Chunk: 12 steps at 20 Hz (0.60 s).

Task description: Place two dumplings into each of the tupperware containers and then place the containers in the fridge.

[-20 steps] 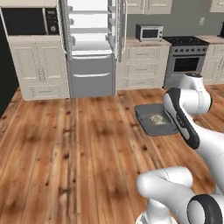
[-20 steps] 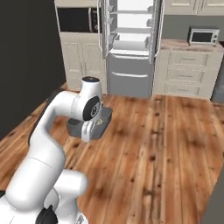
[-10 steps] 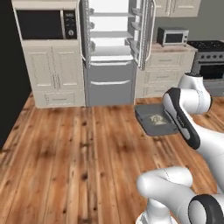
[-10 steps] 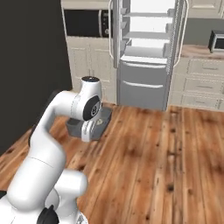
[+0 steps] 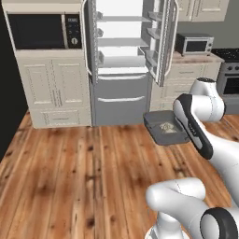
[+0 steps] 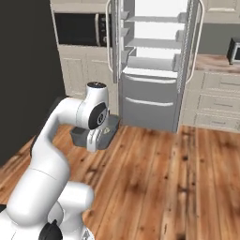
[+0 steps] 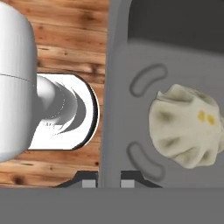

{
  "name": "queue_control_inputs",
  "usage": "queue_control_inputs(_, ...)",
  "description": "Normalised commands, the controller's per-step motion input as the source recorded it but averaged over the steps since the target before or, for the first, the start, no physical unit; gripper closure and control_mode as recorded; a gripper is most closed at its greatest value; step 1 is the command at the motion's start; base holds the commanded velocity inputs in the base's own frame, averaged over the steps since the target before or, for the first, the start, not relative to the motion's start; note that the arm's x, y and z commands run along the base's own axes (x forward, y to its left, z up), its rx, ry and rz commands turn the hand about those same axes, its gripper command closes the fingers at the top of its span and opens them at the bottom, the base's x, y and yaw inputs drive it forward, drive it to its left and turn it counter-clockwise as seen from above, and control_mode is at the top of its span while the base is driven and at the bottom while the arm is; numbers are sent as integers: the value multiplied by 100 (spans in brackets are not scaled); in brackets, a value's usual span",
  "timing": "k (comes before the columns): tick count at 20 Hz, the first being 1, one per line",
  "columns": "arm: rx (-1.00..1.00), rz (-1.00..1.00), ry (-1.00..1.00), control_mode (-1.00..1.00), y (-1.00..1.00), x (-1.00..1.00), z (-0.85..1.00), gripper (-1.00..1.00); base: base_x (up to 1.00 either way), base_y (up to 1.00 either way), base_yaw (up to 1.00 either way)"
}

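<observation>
One tub (image 5: 164, 129) rides ahead of our gripper in the left base view, carried level above the wooden floor (image 5: 70, 177), with a pale dumpling (image 5: 166, 126) lying inside it. Beyond it, well apart from the jaws, the fridge (image 5: 122, 60) stands with both doors swung wide and its white shelves bare.

From the right base view we see the tub (image 6: 91, 136) partly hidden behind our wrist, held low and to the left of the open fridge (image 6: 152, 65).

In the hand view our gripper (image 7: 104, 181) is pinched narrow on the tub's rim (image 7: 106, 87), one fingertip (image 7: 89, 182) outside the wall and the other inside. A dumpling (image 7: 185, 125) sits on the tub's floor just inward of the jaws.

We judge the filling done for this tub and the carrying step under way. Next we need to come closer to the fridge, raise the tub to a shelf, keep it level, slide it in, then let go.
</observation>
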Motion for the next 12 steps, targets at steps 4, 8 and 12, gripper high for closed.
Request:
queue_control_inputs(4, 0, 0, 0, 100, 0, 0, 0, 100, 100, -3, 0)
queue_control_inputs(8, 0, 0, 0, 100, 0, 0, 0, 100, 100, -4, 0)
queue_control_inputs(12, 0, 0, 0, 100, 0, 0, 0, 100, 100, 0, 0)
